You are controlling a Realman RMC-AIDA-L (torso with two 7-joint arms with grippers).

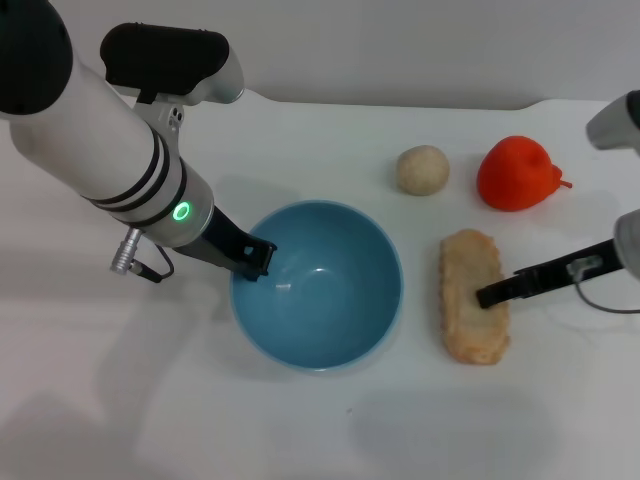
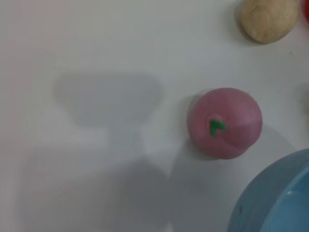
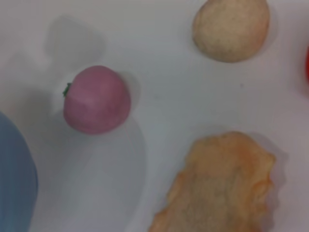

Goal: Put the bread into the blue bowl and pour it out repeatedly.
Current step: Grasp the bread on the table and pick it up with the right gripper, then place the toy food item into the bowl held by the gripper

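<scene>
The blue bowl (image 1: pixel 330 310) stands empty and upright in the middle of the table. My left gripper (image 1: pixel 255 255) is at its left rim and looks shut on the rim. The bowl's edge also shows in the left wrist view (image 2: pixel 275 198) and the right wrist view (image 3: pixel 14 179). The bread (image 1: pixel 470 300) lies flat on the table just right of the bowl, pale crumbly face up. It also shows in the right wrist view (image 3: pixel 222 188). My right gripper (image 1: pixel 495 293) reaches in from the right over the middle of the bread.
A beige ball (image 1: pixel 422 169) and a red fruit (image 1: pixel 517 172) lie behind the bread. A pink-purple fruit (image 2: pixel 224 122) lies behind the bowl, hidden by the bowl in the head view. It also shows in the right wrist view (image 3: pixel 96 99).
</scene>
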